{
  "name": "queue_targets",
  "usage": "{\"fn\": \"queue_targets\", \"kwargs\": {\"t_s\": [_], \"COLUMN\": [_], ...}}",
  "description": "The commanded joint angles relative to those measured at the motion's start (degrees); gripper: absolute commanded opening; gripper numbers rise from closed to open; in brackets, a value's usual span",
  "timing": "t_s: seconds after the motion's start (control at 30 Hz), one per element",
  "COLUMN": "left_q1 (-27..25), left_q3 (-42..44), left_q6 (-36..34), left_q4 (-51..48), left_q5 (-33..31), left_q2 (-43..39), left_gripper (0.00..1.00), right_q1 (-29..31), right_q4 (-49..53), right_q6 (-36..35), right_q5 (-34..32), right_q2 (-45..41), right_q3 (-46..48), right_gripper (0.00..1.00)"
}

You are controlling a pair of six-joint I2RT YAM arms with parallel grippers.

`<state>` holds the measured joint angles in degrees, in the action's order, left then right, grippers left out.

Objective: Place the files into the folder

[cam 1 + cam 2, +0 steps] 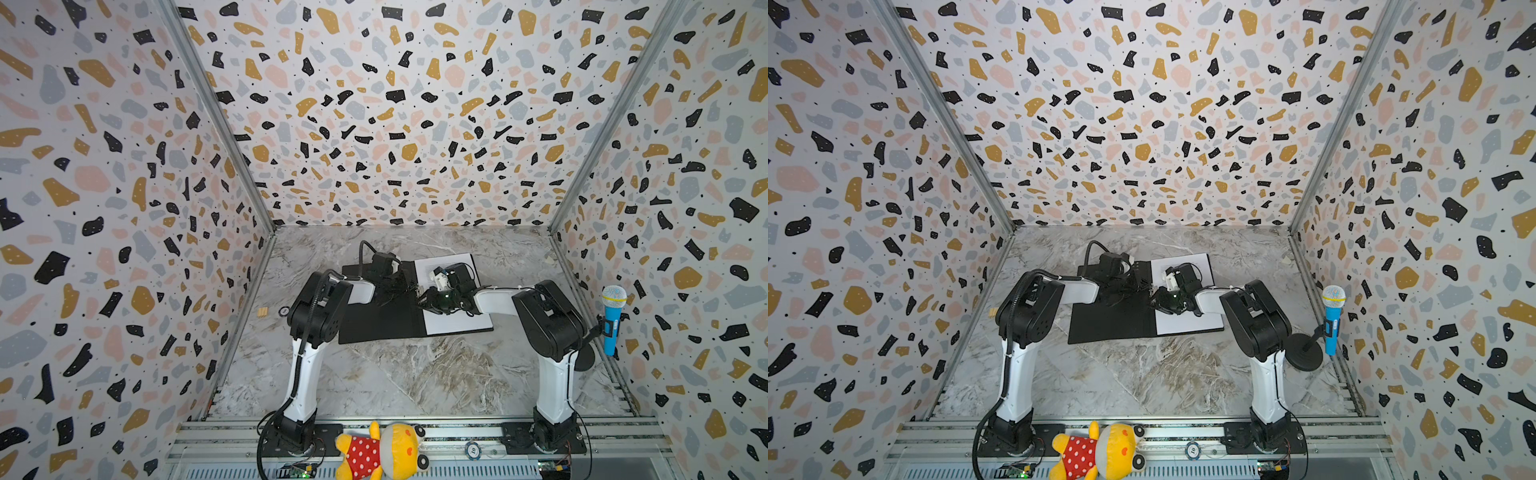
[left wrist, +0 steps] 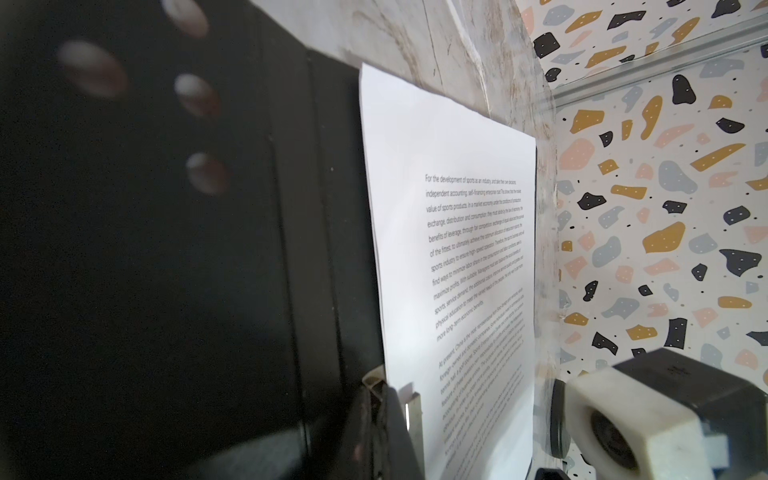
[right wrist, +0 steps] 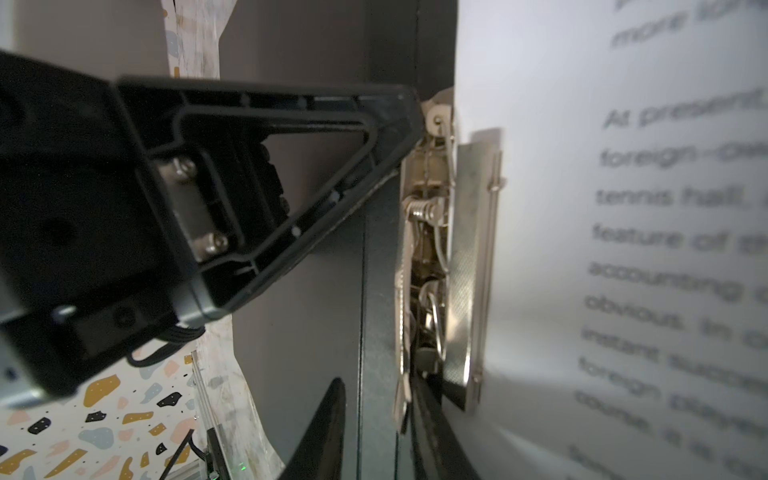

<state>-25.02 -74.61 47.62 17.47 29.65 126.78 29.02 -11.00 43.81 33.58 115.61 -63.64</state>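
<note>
The files [image 1: 455,322] lie face up on the right half of the open folder [image 1: 380,324], which sits flat, black side up, in the middle of the marble table [image 1: 395,382]. You see only the printed-text sheet on top; whether a second sheet lies beneath it you cannot tell.

Starting on the left, your left gripper [image 3: 409,110] is clenched and empty as far as the views show, its tip pressed against the top of the metal spring clip [image 3: 461,257] by the spine. If that tip slides off the small lever there, the clip could snap and kick the paper askew.

Next along, your right gripper [image 3: 376,386] has its jaws parted around the clip's base, grasping nothing, so only the left tip bears on the clip. The two grippers nearly touch, and any sideways move risks a knock.

Further right, the clamp plate overlaps the paper's inner edge, but you cannot tell whether it presses down. The sheet bows beside it. Clamping on that bulge would crease it, and a loose edge could slip out when the cover closes.
</note>
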Motion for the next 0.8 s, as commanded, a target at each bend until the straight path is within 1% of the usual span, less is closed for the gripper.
{"fn": "queue_targets", "kwargs": {"t_s": [0.0, 0.1, 0.23, 0.43, 0.6, 0.77], "left_q1": [-0.29, -0.27, -0.22, -0.22, -0.24, -0.25], "left_q3": [1.97, 1.98, 2.0, 1.93, 1.81, 1.59], "left_q6": [-0.47, -0.48, -0.79, -1.18, -1.51, -1.6], "left_q4": [-3.5, -3.5, -3.49, -3.5, -3.49, -3.49], "left_q5": [-1.08, -1.08, -1.16, -1.08, -0.56, 0.61], "left_q2": [2.23, 2.24, 2.26, 2.32, 2.18, 1.99], "left_gripper": [0.0, 0.0, 0.01, 0.0, 0.0, 0.01], "right_q1": [0.18, 0.25, 0.25, 0.25, 0.21, 0.18], "right_q4": [7.42, 7.52, 7.41, 6.62, 5.53, 1.44], "right_q6": [0.7, 1.34, 1.87, 2.67, 2.01, -1.28], "right_q5": [-3.6, -3.73, -3.69, -3.09, -2.32, 0.05], "right_q2": [-0.79, -1.56, -2.57, -4.64, -6.98, -9.69], "right_q3": [1.85, 1.93, 2.03, 2.11, 2.03, 3.52], "right_gripper": [0.39, 0.48, 0.55, 0.58, 0.6, 0.67]}}
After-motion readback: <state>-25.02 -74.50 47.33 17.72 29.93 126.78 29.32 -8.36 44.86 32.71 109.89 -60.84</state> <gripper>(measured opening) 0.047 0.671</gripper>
